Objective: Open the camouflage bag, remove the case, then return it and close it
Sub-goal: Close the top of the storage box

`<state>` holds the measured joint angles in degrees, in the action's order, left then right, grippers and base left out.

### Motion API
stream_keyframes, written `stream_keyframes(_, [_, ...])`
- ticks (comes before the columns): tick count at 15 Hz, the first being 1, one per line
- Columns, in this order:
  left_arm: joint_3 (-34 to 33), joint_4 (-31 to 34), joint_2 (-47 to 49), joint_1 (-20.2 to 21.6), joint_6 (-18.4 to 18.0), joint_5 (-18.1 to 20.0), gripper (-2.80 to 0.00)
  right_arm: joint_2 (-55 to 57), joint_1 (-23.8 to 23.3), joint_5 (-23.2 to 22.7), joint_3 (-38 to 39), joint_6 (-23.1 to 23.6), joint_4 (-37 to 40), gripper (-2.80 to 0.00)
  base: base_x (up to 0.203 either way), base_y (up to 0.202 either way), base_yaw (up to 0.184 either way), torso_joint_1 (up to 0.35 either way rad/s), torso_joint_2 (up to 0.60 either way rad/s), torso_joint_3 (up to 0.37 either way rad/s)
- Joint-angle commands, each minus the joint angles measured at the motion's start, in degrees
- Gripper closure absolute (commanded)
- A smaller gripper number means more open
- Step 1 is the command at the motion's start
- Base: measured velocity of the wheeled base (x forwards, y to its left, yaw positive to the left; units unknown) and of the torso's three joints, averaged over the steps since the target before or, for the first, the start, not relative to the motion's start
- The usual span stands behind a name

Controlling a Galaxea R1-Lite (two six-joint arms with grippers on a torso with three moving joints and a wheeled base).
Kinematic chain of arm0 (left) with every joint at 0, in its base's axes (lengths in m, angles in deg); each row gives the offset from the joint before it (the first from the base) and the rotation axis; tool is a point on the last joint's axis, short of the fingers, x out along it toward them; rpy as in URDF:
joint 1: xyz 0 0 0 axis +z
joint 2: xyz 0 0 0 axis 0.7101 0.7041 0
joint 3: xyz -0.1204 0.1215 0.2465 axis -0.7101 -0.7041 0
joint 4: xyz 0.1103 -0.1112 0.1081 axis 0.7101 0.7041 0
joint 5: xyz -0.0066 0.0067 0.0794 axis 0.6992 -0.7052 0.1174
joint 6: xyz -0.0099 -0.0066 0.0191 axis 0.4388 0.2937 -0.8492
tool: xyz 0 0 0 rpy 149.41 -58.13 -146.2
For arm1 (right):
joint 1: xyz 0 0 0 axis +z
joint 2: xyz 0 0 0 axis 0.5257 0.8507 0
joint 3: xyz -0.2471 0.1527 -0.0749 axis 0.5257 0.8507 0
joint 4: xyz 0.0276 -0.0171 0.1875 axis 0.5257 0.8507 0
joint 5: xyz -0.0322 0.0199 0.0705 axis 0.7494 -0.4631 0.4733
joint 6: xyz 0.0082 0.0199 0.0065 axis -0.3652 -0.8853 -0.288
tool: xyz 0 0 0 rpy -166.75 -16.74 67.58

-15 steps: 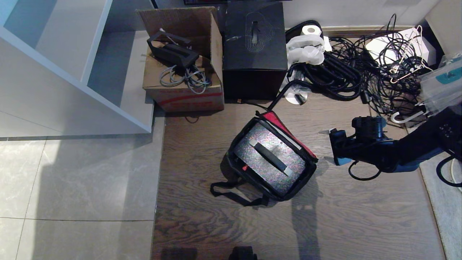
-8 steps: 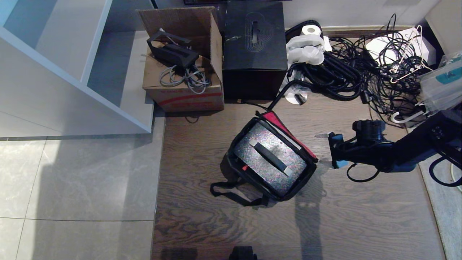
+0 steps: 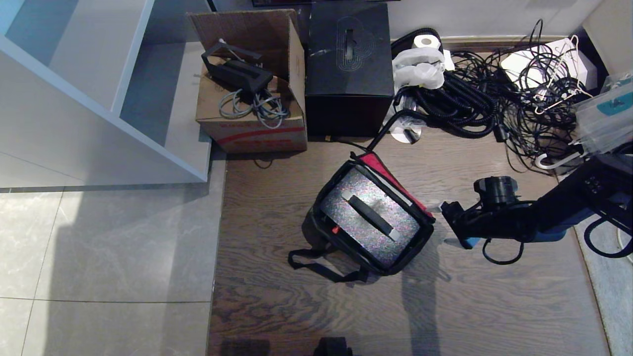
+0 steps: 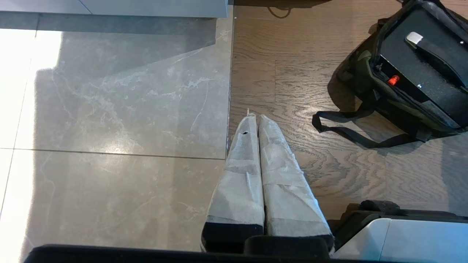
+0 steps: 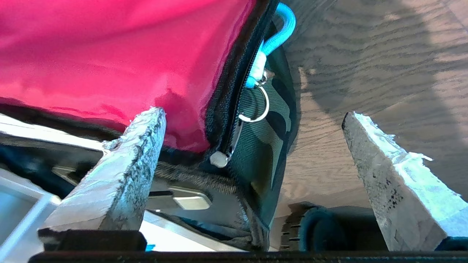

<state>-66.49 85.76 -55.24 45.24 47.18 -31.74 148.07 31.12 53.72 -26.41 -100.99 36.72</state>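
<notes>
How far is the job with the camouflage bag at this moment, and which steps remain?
Done: the bag lies open on the floor, red lining showing. The case sits inside it; whether it was already taken out and returned cannot be told. In hand: the right end effector, open, is at the lid edge by the zipper pull. Left: closing the lid and zipping. The left end effector is parked, shut.
</notes>
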Motion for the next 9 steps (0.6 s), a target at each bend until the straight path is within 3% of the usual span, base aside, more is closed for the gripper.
stream_keyframes(1, [0.0,0.0,0.0,0.0,0.0,0.0,0.0,1.8,0.5,0.2,-1.2,-0.4,-0.8,-2.8,0.0,0.0,0.0,0.0,0.0,0.0])
stream_keyframes(3, [0.0,0.0,0.0,0.0,0.0,0.0,0.0,3.5,0.5,0.9,-3.7,-1.7,-2.5,-2.8,0.0,0.0,0.0,0.0,0.0,0.0])
stream_keyframes(6, [0.0,0.0,0.0,0.0,0.0,0.0,0.0,5.4,0.5,5.0,-8.7,-10.9,-5.7,-2.8,0.0,0.0,0.0,0.0,0.0,0.0])
stream_keyframes(9, [0.0,0.0,0.0,0.0,0.0,0.0,0.0,6.7,1.0,5.1,-9.5,-11.6,-5.8,-2.8,0.0,0.0,0.0,0.0,0.0,0.0])
